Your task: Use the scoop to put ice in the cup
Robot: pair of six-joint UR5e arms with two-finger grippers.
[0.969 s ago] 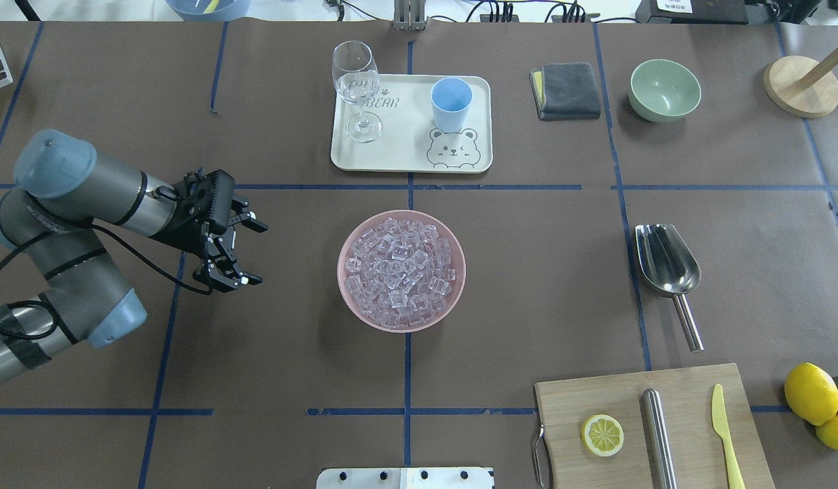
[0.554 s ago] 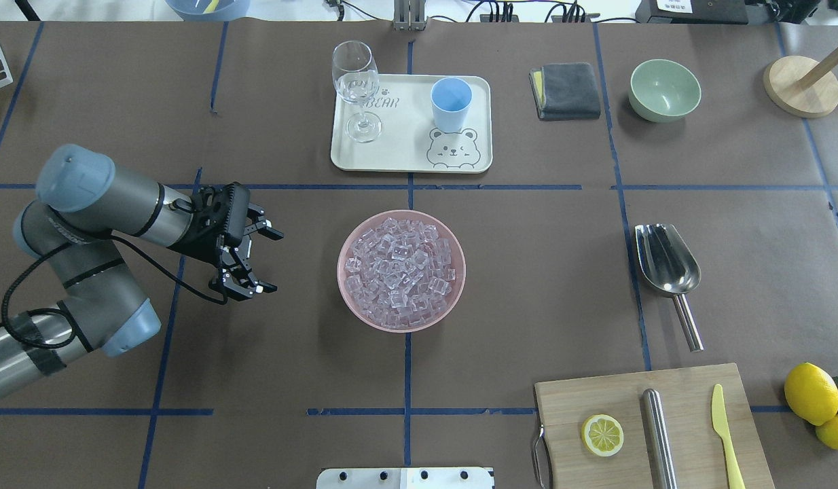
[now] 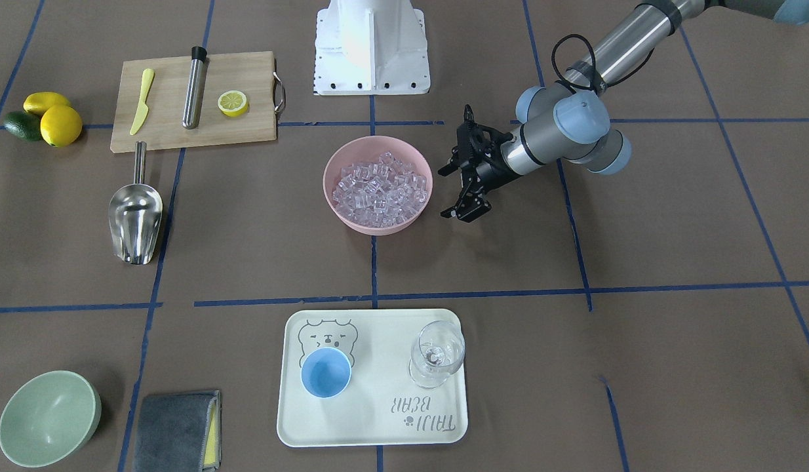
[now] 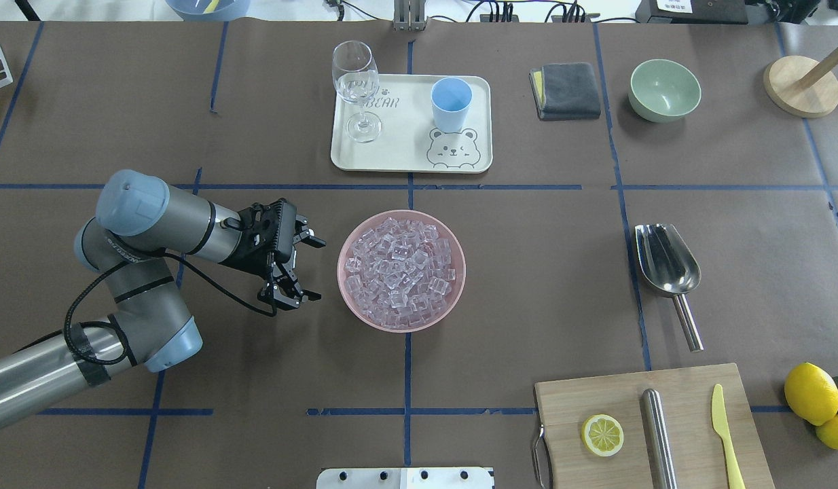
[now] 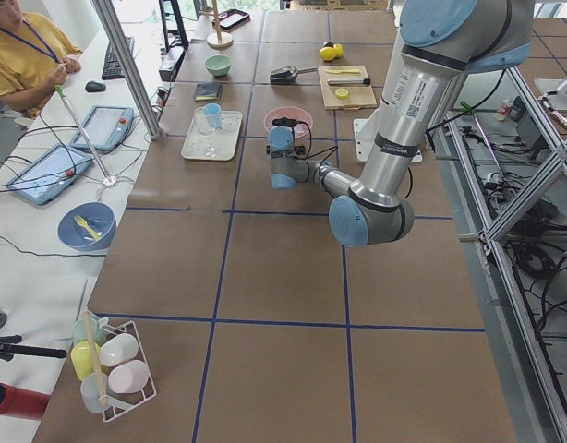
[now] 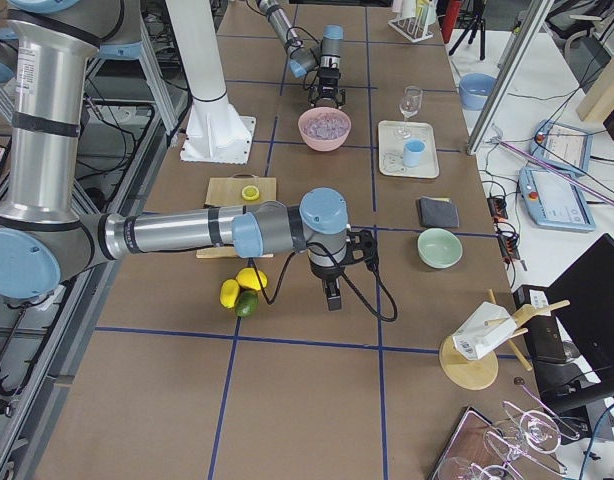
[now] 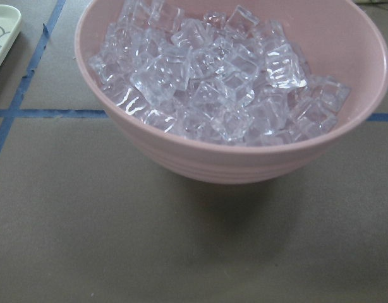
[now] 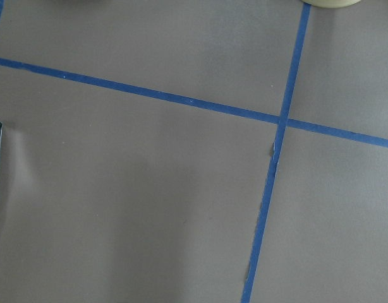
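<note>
Brown paper crossed with blue tape covers the table (image 4: 527,224), and the coming move turns on which arm stands closer to the tool. Only the left arm reaches into the overhead view. The left gripper (image 4: 316,269) hovers just beside the pink bowl (image 3: 378,227) at the table's centre, on the bowl's left-hand side, with its jaws spread apart and holding nothing. The right gripper (image 6: 333,296) shows only in the side view, hanging over the table's right end near the robot's edge, and its jaws are apart. A cutting board (image 4: 687,407) lies at the near right corner and a pale tray (image 4: 405,153) sits mid-way along the far edge. The scoop (image 4: 667,261) lies flat on the right half, well apart from the left gripper with the whole bowl between them. Its long axis runs roughly from far edge to near edge, with the trough toward the far edge and the thin handle pointing back toward the cutting board. That layout appears to favour the right arm for taking the handle. The cup (image 4: 451,102) stands upright and seemingly empty on the tray, and the ice (image 4: 400,268) is heaped in the bowl.
</note>
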